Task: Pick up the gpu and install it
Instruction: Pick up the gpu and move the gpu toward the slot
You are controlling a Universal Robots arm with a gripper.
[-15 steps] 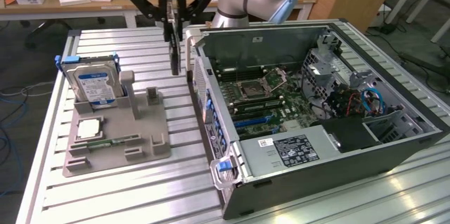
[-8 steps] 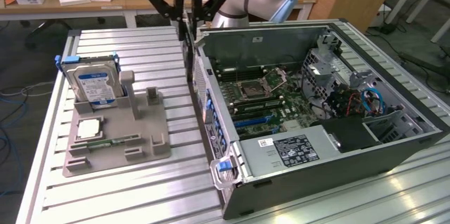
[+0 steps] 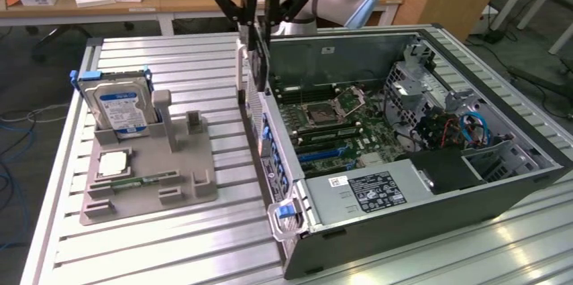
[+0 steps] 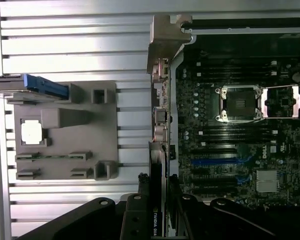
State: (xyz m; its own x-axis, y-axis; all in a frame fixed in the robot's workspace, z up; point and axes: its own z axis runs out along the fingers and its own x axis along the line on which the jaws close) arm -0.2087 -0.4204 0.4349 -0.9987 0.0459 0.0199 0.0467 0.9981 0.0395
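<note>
The gpu (image 3: 257,57) hangs on edge from my gripper (image 3: 260,5), a thin dark card. It sits in the air over the rear wall of the open computer case (image 3: 501,184), well above the motherboard (image 3: 358,121). In the wrist view the gpu (image 4: 158,160) appears edge-on, with its bracket (image 4: 162,55) along the case's edge. My gripper (image 4: 158,202) is shut on the card, one black finger on each face. The blue expansion slots (image 4: 217,161) lie inside the case, beside the card.
A grey holder (image 3: 147,164) stands on the slatted metal table (image 3: 179,245) at the exterior view's left. It carries an upright hard drive (image 3: 123,107), a processor chip (image 3: 112,163) and a green memory stick (image 3: 143,181). Desks and cables lie beyond the table.
</note>
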